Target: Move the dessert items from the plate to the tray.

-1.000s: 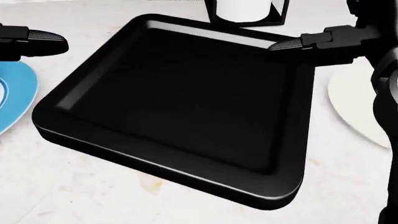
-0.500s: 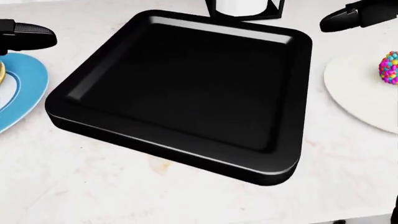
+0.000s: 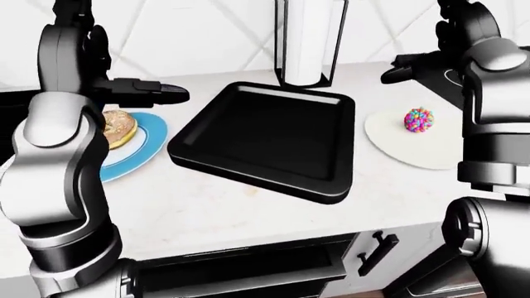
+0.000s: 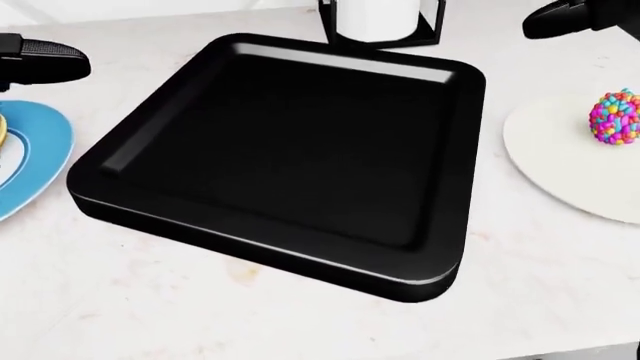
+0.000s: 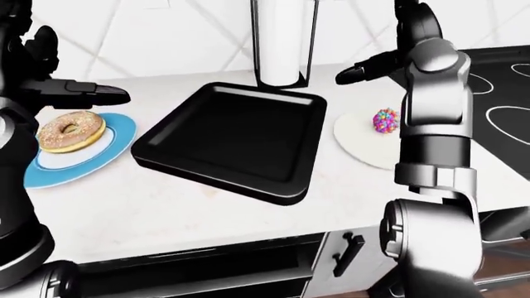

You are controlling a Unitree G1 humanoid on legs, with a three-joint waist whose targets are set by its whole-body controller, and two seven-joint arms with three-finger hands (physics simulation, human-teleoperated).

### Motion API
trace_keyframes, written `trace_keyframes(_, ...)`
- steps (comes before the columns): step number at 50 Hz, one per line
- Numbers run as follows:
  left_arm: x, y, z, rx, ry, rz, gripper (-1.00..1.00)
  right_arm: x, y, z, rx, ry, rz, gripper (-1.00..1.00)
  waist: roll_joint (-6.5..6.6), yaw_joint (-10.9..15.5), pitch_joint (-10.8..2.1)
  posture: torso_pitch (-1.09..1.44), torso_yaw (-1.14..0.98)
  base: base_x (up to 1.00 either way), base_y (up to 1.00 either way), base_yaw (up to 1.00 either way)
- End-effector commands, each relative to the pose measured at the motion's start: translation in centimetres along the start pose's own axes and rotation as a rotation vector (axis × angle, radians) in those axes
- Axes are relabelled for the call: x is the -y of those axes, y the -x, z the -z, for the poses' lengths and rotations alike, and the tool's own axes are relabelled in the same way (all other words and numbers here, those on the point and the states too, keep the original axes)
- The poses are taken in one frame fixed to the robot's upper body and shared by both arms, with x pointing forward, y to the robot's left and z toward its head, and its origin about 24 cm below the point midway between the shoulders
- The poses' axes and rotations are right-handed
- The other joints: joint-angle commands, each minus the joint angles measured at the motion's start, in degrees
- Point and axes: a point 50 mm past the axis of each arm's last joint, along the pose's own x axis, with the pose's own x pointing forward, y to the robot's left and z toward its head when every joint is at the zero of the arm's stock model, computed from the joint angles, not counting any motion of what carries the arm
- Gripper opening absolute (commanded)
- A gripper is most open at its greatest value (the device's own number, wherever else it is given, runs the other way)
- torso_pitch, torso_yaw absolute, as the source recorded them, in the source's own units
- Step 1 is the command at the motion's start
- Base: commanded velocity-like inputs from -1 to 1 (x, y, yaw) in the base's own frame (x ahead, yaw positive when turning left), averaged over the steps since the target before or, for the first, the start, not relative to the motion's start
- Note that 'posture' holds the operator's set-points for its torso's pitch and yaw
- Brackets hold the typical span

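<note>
Dessert items sit on two plates either side of the tray, and no brand, label or writing can be read on anything in these views. At the far left a sprinkled doughnut (image 5: 70,131) lies flat, hole upward, on a blue plate (image 5: 99,158); being round, it has no long axis to speak of. Above and just beyond that plate the left hand (image 5: 92,94) hangs in the air with its fingers (image 4: 52,60) stretched out straight and pointing right toward the tray, gripping nothing; the left forearm rises steeply from the bottom left of the left-eye view. In the middle the black tray (image 4: 280,150) rests empty on the pale marble counter (image 4: 150,315), a square with rounded corners turned slightly so one corner points toward the near right edge of the counter. Touching or just beyond its far edge stands a white roll in a black upright holder (image 3: 310,40). Right of the tray a white plate (image 3: 397,146) carries a small ball covered in coloured sprinkles (image 4: 615,116), set toward its far side; it too is round, with no clear heading. Above and beyond that plate the right hand (image 3: 410,67) is raised clear of the counter, its dark fingers (image 4: 560,19) pointing left and holding nothing, though I cannot tell exactly how far they are spread; the right arm stands nearly vertical with the elbow bent. At the far right a black stove top (image 5: 505,87) with ring markings shows.
</note>
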Motion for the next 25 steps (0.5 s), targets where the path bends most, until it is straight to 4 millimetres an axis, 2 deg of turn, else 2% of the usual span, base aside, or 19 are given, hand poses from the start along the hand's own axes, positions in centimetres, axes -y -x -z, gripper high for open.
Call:
trace_keyframes(1,-0.82,0.16,-1.72,0.083,-0.005,-0.039,1.0,0.83,0.47,-2.65,0.107,0.016,0.032,1.0,-0.8,0.51,-1.66,0.0,0.0,0.16,0.0,0.0)
trace_keyframes(4,-0.77,0.16,-1.64,0.081,-0.008,-0.038,1.0,0.9,0.51,-2.54,0.106,-0.002,0.032,1.0,0.72,0.47,-1.79,0.0,0.0,0.15,0.0,0.0)
trace_keyframes(6,-0.74,0.14,-1.7,0.081,-0.013,-0.038,1.0,0.89,0.53,-2.42,0.106,0.002,0.032,1.0,3.35,0.16,-2.03,0.0,0.0,0.14,0.0,0.0)
trace_keyframes(7,-0.77,0.12,-1.78,0.082,-0.011,-0.04,1.0,0.89,0.54,-2.42,0.104,0.002,0.032,1.0,1.42,0.35,-1.79,0.0,0.0,0.16,0.0,0.0)
trace_keyframes(8,-0.76,0.13,-1.76,0.081,-0.009,-0.039,1.0,0.85,0.56,-2.49,0.107,-0.006,0.026,1.0,2.27,0.17,-1.79,0.0,0.0,0.15,0.0,0.0)
trace_keyframes(9,-0.75,0.16,-1.7,0.081,-0.016,-0.038,1.0,0.88,0.57,-2.38,0.101,0.004,0.032,1.0,2.45,0.1,-1.89,0.0,0.0,0.16,0.0,0.0)
trace_keyframes(11,-0.82,0.17,-1.69,0.08,-0.016,-0.041,1.0,0.88,0.59,-2.36,0.095,0.001,0.031,1.0,1.83,0.18,-2.37,0.0,0.0,0.15,0.0,0.0)
trace_keyframes(12,-0.87,0.15,-1.71,0.08,-0.013,-0.043,1.0,0.87,0.56,-2.27,0.092,0.004,0.032,1.0,1.16,0.14,-0.9,0.0,0.0,0.02,0.0,0.0)
trace_keyframes(13,-0.89,0.12,-1.7,0.08,-0.019,-0.043,1.0,0.93,0.55,-2.35,0.096,0.006,0.035,1.0,0.83,0.21,-1.07,0.0,0.0,0.0,0.0,0.0)
trace_keyframes(15,-0.9,0.11,-1.73,0.08,-0.017,-0.041,1.0,0.94,0.52,-2.34,0.097,0.007,0.036,1.0,-0.69,0.59,-0.65,0.0,0.0,0.0,0.0,0.0)
trace_keyframes(17,-0.96,0.06,-1.75,0.081,-0.017,-0.043,1.0,0.99,0.54,-2.44,0.099,0.016,0.037,1.0,-3.61,1.13,-1.05,0.0,0.0,0.0,0.0,0.0)
trace_keyframes(18,-0.96,0.02,-1.76,0.08,-0.017,-0.044,1.0,1.21,0.5,-2.39,0.088,0.018,0.05,1.0,-1.84,1.09,-0.55,0.0,0.0,0.0,0.0,0.0)
trace_keyframes(19,-0.94,0.0,-1.82,0.081,-0.018,-0.044,1.0,1.31,0.5,-2.48,0.089,0.022,0.054,1.0,-2.09,1.2,-0.89,0.0,0.0,0.0,0.0,0.0)
trace_keyframes(21,-0.96,-0.05,-1.87,0.081,-0.018,-0.044,1.0,1.31,0.52,-2.49,0.082,0.027,0.053,1.0,-1.75,1.26,-1.53,0.0,0.0,0.0,0.0,0.0)
trace_keyframes(25,-0.96,-0.01,-1.93,0.081,-0.017,-0.044,1.0,1.36,0.41,-2.04,0.051,0.042,0.052,1.0,-1.29,1.07,-1.42,0.0,0.0,0.0,0.0,0.0)
